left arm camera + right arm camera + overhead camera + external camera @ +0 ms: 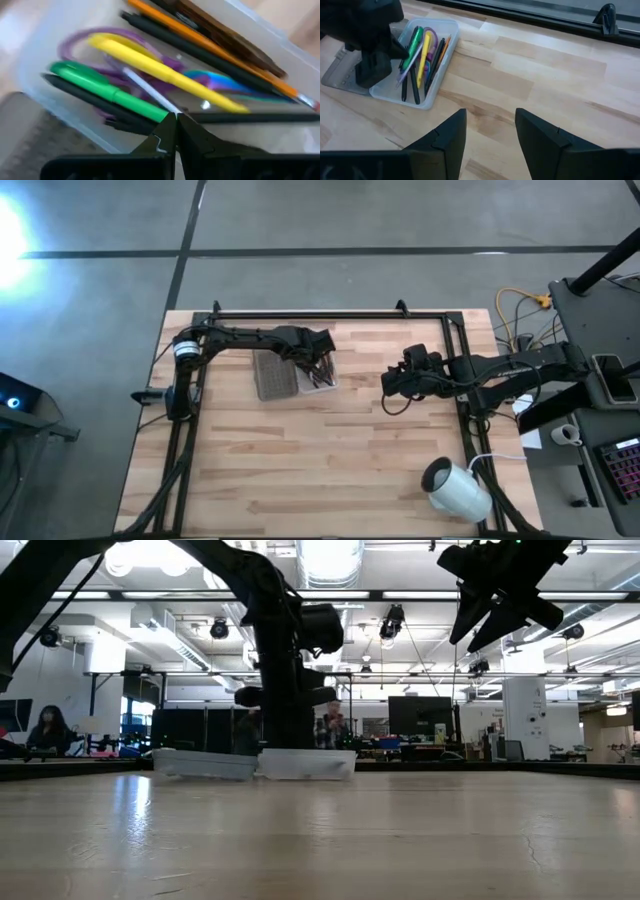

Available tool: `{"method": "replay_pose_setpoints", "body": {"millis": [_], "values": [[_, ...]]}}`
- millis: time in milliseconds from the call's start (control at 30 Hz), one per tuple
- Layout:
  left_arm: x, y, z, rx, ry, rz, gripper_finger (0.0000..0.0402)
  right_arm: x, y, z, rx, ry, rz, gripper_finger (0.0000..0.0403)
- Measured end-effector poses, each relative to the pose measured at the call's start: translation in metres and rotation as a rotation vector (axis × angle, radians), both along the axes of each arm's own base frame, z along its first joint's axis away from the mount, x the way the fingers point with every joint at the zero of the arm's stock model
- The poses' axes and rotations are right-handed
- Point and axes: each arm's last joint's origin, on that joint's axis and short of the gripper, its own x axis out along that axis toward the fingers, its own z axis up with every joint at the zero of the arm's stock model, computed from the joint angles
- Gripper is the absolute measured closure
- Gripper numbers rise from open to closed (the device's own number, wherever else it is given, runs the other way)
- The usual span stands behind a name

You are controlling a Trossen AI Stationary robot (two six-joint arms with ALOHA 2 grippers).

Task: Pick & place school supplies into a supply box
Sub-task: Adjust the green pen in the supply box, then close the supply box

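The clear supply box (318,376) (415,60) stands on the table with its grey lid (271,377) (200,762) flat beside it on the left. Inside lie a yellow pen (160,70), a green pen (107,87), an orange pencil (220,50), dark pens and the purple-handled scissors (75,42). My left gripper (176,119) (322,370) reaches down into the box and is shut on a thin pale lilac pen (147,90). My right gripper (490,125) (388,383) hangs open, high above the table to the right of the box. My left gripper pinches the pale lilac pen (167,106) between its two fingertips, which come from above and cross it. The pen slants over the green and yellow pens in the box (410,65). The fingers hide the part of the pen behind them.
A white cylinder-shaped roll (455,488) lies near the table's near right corner. A black frame rail (330,314) runs along the far edge and down both sides. Bare wood lies between the box and my right gripper. A person sits far behind the table (48,730).
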Motion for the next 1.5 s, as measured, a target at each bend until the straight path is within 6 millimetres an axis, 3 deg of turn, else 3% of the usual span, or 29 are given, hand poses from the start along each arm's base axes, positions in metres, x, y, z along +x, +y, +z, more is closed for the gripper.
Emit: {"method": "replay_pose_setpoints", "body": {"millis": [267,700,800,967,1167,1367,1500], "values": [[-0.006,-0.003,-0.004,-0.045,0.047,-0.004,0.0401,0.0,0.0,0.0,-0.002,0.002,0.001,0.0243],[-0.003,-0.002,0.011,-0.015,-0.057,0.012,0.0401,0.0,0.0,0.0,-0.002,0.001,0.0,0.0243],[0.001,-0.009,0.028,0.019,-0.157,-0.025,0.0401,0.001,0.001,0.0,0.016,0.003,0.033,0.0243],[0.002,-0.028,0.083,0.117,-0.455,-0.165,0.0401,0.01,0.0,0.004,0.068,-0.012,0.19,0.0243],[-0.027,-0.041,0.121,0.145,-0.839,-0.26,0.0401,-0.002,-0.024,0.009,0.074,0.021,0.198,0.0245],[-0.078,-0.054,0.107,0.094,-1.058,-0.179,0.0401,-0.032,-0.045,0.03,-0.035,-0.013,0.204,0.026],[-0.12,-0.061,0.093,0.089,-1.083,-0.053,0.0401,-0.055,-0.047,0.052,-0.102,-0.127,0.118,0.0267]]}}
